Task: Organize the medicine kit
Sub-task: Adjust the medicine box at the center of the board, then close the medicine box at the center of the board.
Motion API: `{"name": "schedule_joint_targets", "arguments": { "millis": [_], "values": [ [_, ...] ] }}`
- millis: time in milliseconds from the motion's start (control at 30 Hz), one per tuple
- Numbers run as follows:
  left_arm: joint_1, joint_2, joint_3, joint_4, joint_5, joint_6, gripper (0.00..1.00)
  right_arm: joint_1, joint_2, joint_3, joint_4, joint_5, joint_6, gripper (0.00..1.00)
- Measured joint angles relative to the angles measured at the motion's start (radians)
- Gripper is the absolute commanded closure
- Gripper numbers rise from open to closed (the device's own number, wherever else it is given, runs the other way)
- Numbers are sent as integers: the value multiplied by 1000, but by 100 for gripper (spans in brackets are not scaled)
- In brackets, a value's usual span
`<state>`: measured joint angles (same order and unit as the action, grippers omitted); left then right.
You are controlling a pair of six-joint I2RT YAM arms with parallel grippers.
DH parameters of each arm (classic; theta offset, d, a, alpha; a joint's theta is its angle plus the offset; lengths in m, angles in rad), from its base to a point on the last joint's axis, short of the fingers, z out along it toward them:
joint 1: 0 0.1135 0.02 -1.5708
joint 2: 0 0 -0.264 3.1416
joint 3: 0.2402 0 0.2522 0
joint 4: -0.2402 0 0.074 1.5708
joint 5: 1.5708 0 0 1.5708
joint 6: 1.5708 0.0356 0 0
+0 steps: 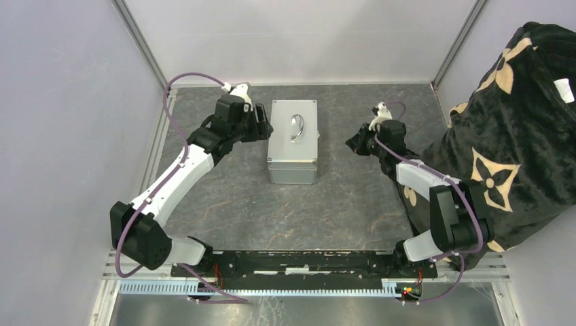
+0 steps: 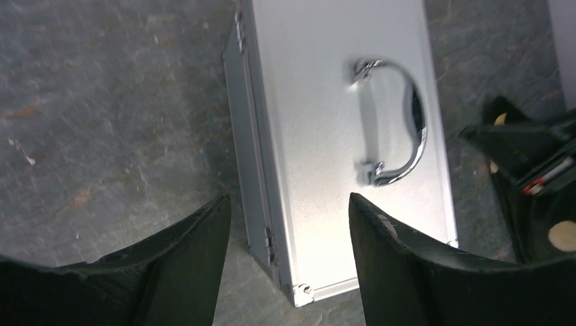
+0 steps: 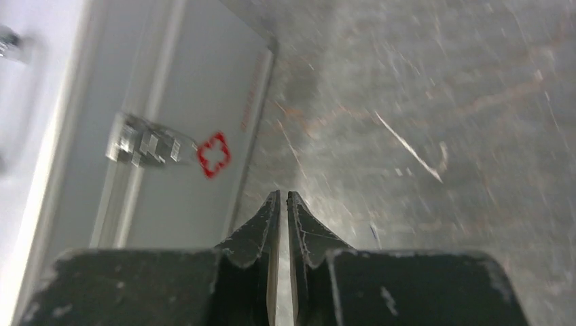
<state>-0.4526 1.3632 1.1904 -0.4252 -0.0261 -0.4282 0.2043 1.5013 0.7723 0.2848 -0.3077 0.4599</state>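
The medicine kit [image 1: 293, 146] is a silver metal case that lies shut in the middle of the table, with its curved handle [image 1: 297, 128] on top. My left gripper [image 1: 263, 126] is open at the kit's left side. In the left wrist view its fingers straddle the near corner of the kit [image 2: 326, 122], without touching it. My right gripper [image 1: 353, 144] hovers to the right of the kit, shut and holding nothing. The right wrist view shows the kit's side [image 3: 156, 102] with a latch [image 3: 146, 144] and a small red cross [image 3: 213, 155], left of the gripper [image 3: 283, 195].
A black patterned blanket lies heaped at the right edge, beside the right arm. Grey walls and metal posts [image 1: 142, 44] enclose the dark stone-look table [image 1: 339, 204]. A rail [image 1: 299, 261] runs along the near edge.
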Motion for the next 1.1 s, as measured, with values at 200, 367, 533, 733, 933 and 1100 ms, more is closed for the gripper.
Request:
{"name": "schedule_joint_targets", "arguments": {
  "millis": [200,367,533,733,933,1100],
  "values": [
    [8,36,150,3,-24,3,25,-51,-59,-108,-15,15,15,100],
    [45,41,159,17,13,3,26,-163,-63,-111,-12,-28,11,100],
    [58,56,169,25,43,3,28,-249,-95,-198,68,-114,38,100],
    [58,63,186,39,55,3,28,-315,-129,-294,190,-219,102,100],
    [58,67,191,39,72,3,29,-354,-174,-303,239,-222,151,100],
    [58,104,208,53,115,3,30,-314,-179,-299,237,-141,148,100]
  ]
}}
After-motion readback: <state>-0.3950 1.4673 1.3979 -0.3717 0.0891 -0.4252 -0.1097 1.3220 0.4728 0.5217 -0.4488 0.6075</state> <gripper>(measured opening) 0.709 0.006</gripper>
